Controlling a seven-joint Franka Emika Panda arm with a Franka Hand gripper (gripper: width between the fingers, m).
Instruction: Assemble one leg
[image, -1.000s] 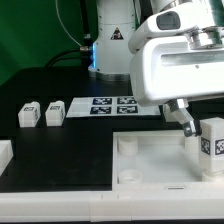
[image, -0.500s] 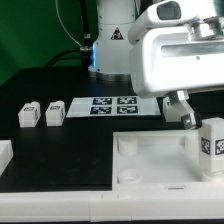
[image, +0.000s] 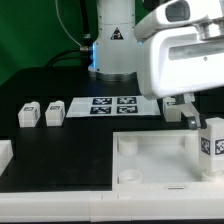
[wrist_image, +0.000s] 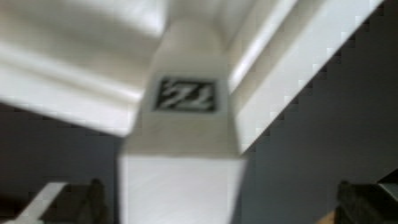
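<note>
One white tray (image: 160, 160) fills the foreground. One marker board (image: 105, 103), four tags on it, lies behind. Four tagged legs counted. The leg (image: 213, 140) stands upright on the tray's corner at the exterior view's right. First spare leg (image: 28, 114) and second spare leg (image: 53, 113) sit side by side, well apart from the tray. Gripper (wrist_image: 226, 200) is released, fingers (wrist_image: 80, 203) spread either side of the upright leg.

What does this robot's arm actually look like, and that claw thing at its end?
The arm is smooth, rounded and glossy white, with a dark triangular sticker on it and a blue light glowing lower down. The gripper sits under a big boxy white housing. Its two fingers are slim and dark grey.
</note>
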